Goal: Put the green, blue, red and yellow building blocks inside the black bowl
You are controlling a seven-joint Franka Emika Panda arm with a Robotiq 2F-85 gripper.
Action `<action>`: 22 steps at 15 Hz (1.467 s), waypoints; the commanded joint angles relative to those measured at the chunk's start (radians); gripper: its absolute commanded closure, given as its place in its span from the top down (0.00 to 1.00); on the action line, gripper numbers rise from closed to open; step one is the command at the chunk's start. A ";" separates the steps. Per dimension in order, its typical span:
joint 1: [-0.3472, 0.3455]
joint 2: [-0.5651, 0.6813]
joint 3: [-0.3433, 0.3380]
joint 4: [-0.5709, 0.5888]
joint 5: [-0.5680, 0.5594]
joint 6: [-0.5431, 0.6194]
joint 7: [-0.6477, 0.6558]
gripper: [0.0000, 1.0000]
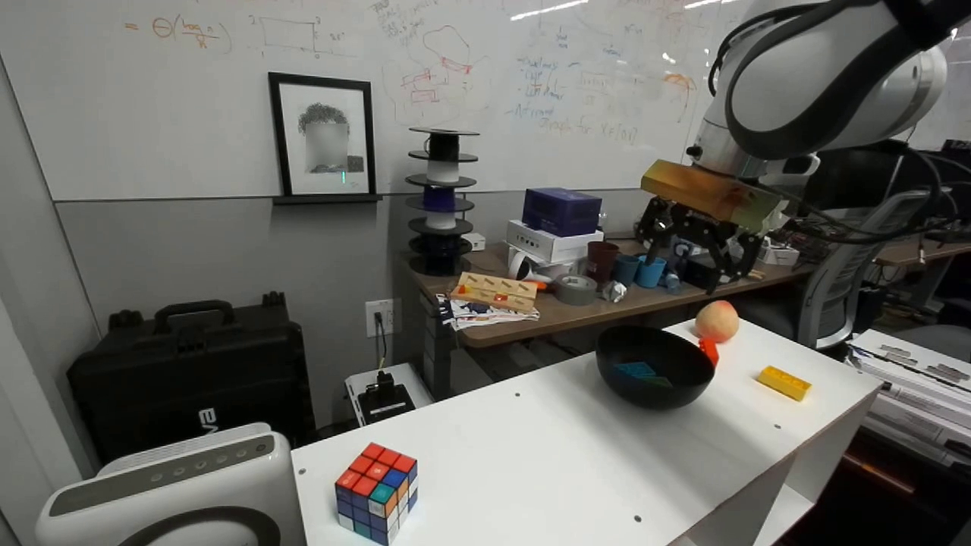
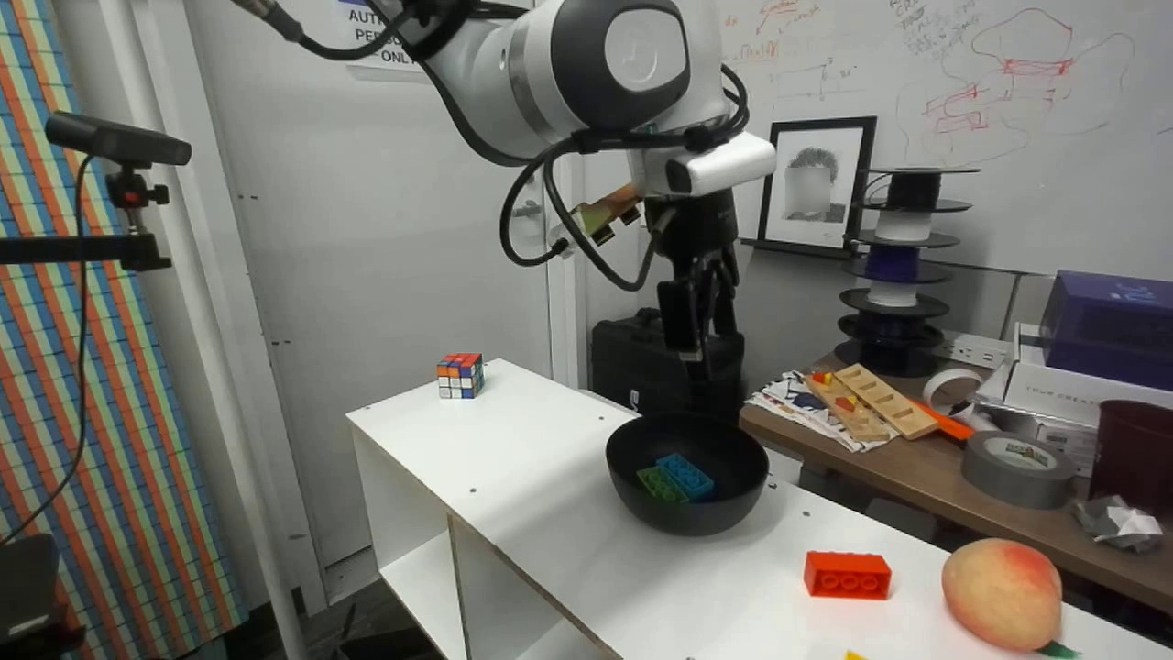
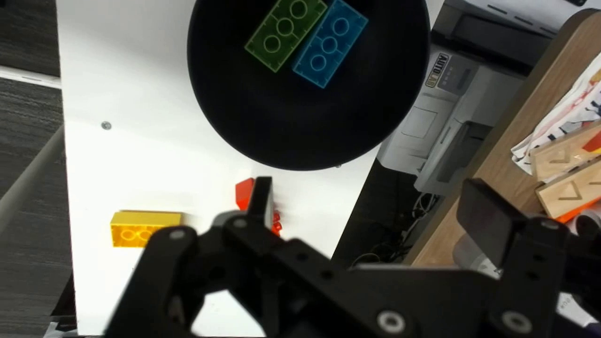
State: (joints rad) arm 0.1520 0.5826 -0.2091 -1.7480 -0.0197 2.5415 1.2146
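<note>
Your gripper (image 3: 373, 211) hangs above the shelf (image 1: 523, 447) with its fingers (image 3: 486, 220) spread wide and nothing between them. The green block (image 3: 284, 33) and the blue block (image 3: 331, 44) lie side by side inside the bowl (image 3: 310, 126), so those two look done. The red block (image 2: 848, 576) and the yellow block (image 1: 784, 383) are out on the shelf, and they look like your next job.

The red block lies on its side, hollow bottom facing one way and bumps facing the other. It looks like hard plastic, so it should be light and stiff. A firm squeeze likely won't bend or break it. It may be a bit slippery, so it could spin if you pinch just a corner. Take it at the middle, the thin way across, and reach low. The bumps and the hollow side give you less flat wall to press, so come at it straight. Mind the peach (image 2: 1002, 591) near it, which could get knocked and roll.

The yellow block should feel much the same. Pinch it at the middle too, not by its ends. In the wrist view one finger hides part of the red block, so you may want to check your aim in an exterior view.
</note>
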 commanded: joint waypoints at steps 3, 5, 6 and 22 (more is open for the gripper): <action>-0.010 0.006 0.010 0.002 -0.008 -0.002 0.004 1.00; -0.019 0.006 0.015 0.005 -0.020 -0.010 -0.040 1.00; -0.048 0.009 0.031 0.011 -0.008 -0.013 -0.094 1.00; -0.339 0.371 0.089 0.362 0.194 -0.068 -0.630 1.00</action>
State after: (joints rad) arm -0.1836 0.8651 -0.1337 -1.5258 0.1349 2.5276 0.6420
